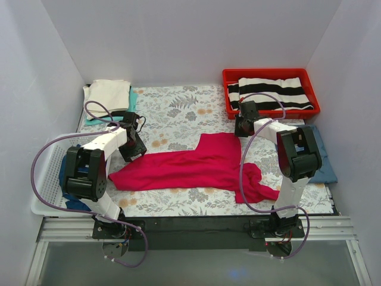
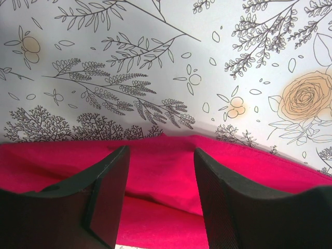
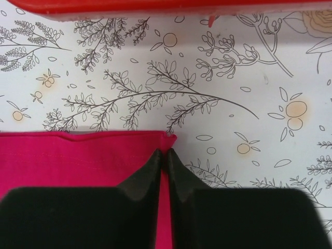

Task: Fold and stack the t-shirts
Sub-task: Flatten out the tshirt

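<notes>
The red tee (image 1: pixel 190 167) lies open on the tabletop (image 1: pixel 178 107) between the two arms, its long axis running left to right, with one flap reaching up toward the far side and a rumpled end trailing at the near right.

The right claw (image 3: pixel 165 154) is closed on the far right corner of that flap. Its fingers meet right at the cloth's folded edge, so it appears to have the corner pinched (the wrist view shows only a sliver of red between them).

The left claw (image 2: pixel 161 155) is about half open and straddles the tee's far edge near its left end, gripping nothing. The cloth lies directly under and toward the arm's base from the fingertips, so the left arm is the nearer one for that end.

The red tray (image 1: pixel 268 72) at the far right holds a striped shirt (image 1: pixel 271 92). The white basket (image 1: pixel 47 202) at the near left holds a navy tee (image 1: pixel 74 202), mostly hidden by the left arm. A cream tee (image 1: pixel 108 92) sits folded on a teal tee (image 1: pixel 133 98) at the far left corner.
</notes>
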Robot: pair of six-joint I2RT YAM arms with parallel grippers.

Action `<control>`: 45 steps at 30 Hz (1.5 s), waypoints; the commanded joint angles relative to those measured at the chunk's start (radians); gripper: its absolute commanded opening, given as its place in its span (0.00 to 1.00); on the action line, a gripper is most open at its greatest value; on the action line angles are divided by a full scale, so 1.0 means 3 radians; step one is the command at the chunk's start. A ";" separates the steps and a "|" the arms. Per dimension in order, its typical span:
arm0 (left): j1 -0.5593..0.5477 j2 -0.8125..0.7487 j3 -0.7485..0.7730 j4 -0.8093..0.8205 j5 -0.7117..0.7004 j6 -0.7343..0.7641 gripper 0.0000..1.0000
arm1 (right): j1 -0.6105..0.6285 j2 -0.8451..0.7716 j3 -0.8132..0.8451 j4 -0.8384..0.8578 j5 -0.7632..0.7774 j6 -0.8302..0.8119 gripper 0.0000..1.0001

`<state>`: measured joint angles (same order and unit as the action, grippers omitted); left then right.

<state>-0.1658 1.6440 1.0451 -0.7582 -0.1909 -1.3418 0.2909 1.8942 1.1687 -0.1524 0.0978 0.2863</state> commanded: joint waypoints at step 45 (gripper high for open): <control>0.0000 0.0881 0.1077 0.0380 0.0713 0.0162 0.00 | -0.0284 -0.1528 0.0236 -0.1328 0.1407 0.0309 0.01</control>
<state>-0.1654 1.9484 1.3483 -0.6281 0.0212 -1.3106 0.2050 1.4776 1.2446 -0.5697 0.5098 0.3645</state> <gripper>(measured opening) 0.043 0.023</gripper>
